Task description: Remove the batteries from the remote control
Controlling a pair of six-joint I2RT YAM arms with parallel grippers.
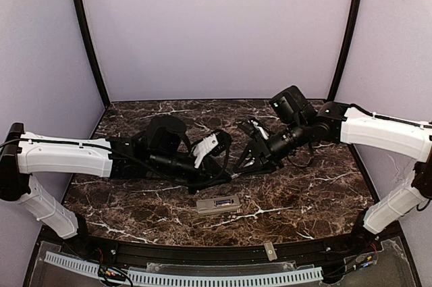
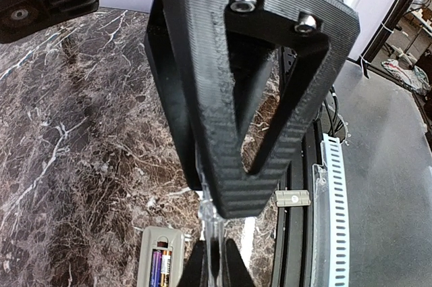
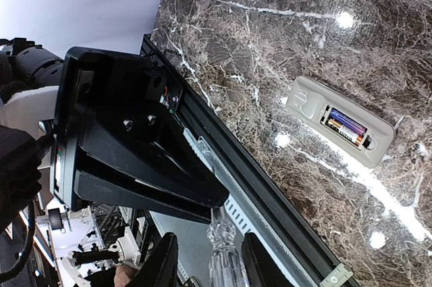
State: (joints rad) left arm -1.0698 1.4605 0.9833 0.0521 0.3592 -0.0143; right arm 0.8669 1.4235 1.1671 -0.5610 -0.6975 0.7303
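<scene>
My left end effector (image 2: 214, 270) hangs over mid-table, clenched on a thin clear tool (image 3: 223, 243); I can't tell what kind of tool. Just nearer to the bases, flat on the table (image 1: 310, 186), lies the remote control (image 1: 218, 204). It is back up with the recess open and the batteries (image 3: 347, 128) seated side by side. Neither end effector touches it. Right of that, my right end effector (image 3: 210, 263) meets the left one tip to tip. Its fingers sit either side of the same tool with a gap showing on one side, so it isn't gripping it yet. Further right, on the black rail (image 1: 202, 254) at the near edge, sits the cover piece (image 1: 270, 250).

Risks, as I judge them:
- If one end effector lets go before the other has the tool, it drops, maybe onto the remote.
- Nothing pins the remote, so prying with a thin tip could just slide or spin it.
- The tip could skid off a battery end.
- A popped battery could roll toward the rail and off the table.

Counts:
- two arms
- two end effectors
- one clear tool
- one remote control
- two batteries, as far as the recess shows
- one cover piece
</scene>
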